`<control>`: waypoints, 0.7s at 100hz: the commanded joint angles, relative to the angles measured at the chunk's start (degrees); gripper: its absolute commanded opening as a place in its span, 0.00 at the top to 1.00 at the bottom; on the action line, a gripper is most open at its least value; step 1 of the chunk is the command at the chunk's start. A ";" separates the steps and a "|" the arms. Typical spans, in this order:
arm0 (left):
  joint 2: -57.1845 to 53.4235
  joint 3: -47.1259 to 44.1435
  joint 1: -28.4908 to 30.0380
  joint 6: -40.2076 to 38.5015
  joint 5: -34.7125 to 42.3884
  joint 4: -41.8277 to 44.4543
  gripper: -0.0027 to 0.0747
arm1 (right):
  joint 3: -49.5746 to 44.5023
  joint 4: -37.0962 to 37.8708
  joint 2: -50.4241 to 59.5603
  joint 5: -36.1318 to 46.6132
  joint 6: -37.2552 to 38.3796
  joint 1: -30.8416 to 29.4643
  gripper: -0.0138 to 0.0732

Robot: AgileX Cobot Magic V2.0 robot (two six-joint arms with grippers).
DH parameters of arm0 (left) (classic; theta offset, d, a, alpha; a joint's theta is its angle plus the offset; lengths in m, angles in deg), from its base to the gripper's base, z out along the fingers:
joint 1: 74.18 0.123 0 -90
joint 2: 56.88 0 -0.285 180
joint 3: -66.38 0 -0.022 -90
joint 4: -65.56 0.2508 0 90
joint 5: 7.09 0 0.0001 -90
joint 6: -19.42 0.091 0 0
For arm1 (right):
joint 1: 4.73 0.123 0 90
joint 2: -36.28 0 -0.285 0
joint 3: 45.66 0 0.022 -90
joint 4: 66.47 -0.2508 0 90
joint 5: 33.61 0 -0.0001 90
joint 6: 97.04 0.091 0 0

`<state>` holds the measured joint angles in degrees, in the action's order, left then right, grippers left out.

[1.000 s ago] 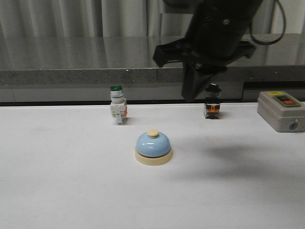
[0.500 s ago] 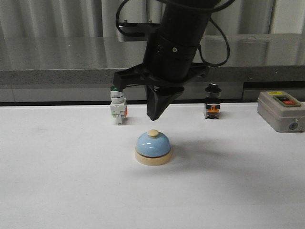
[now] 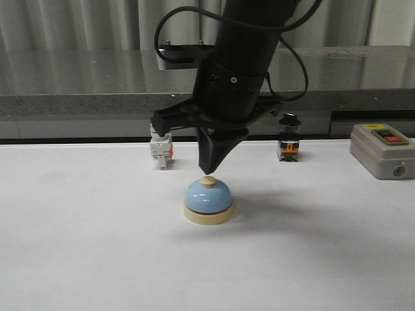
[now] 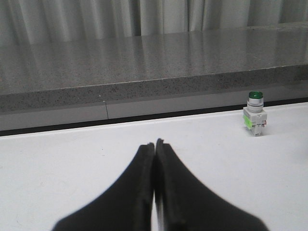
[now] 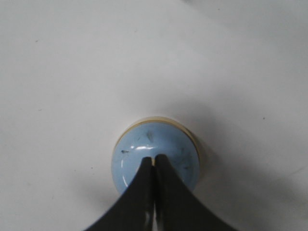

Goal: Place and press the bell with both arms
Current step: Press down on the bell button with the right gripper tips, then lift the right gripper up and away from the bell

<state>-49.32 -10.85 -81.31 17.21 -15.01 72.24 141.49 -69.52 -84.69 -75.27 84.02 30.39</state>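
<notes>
The light-blue bell (image 3: pixel 208 201) with its cream base stands on the white table, centre. My right arm reaches down from above, and its gripper (image 3: pixel 207 172) is shut and points straight down at the cream button. The tip is at the button's top; I cannot tell whether it touches. In the right wrist view the shut fingertips (image 5: pixel 154 158) cover the button over the blue dome (image 5: pixel 137 149). My left gripper (image 4: pixel 155 143) is shut and empty, well above the table. It does not show in the front view.
A green-capped white switch (image 3: pixel 161 150) stands behind the bell to the left, also in the left wrist view (image 4: pixel 254 114). A black-knobbed switch (image 3: pixel 288 138) stands back right. A grey button box (image 3: pixel 382 150) sits at the far right. A grey ledge runs along the back.
My right arm has swung in from the upper right to over the bell, then lowered until its shut tip is at the button. The bell has not moved.
</notes>
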 commanded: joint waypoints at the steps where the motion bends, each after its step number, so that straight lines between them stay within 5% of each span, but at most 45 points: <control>1: -1.66 -2.37 0.16 -0.30 5.01 -0.19 0.99 | 1.82 -0.34 1.81 0.82 -0.49 -0.07 0.91; 31: -1.66 -2.37 0.16 -0.30 5.01 -0.19 0.99 | 1.88 -0.34 0.77 -1.40 -0.49 -0.07 0.91; 70: -1.66 -2.37 0.16 -0.30 5.01 -0.19 0.99 | 1.68 1.52 15.14 -2.47 -0.49 -2.72 0.91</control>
<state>-49.32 -10.85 -81.31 17.21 -15.01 72.24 142.14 -69.39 -76.33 -78.94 83.90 29.12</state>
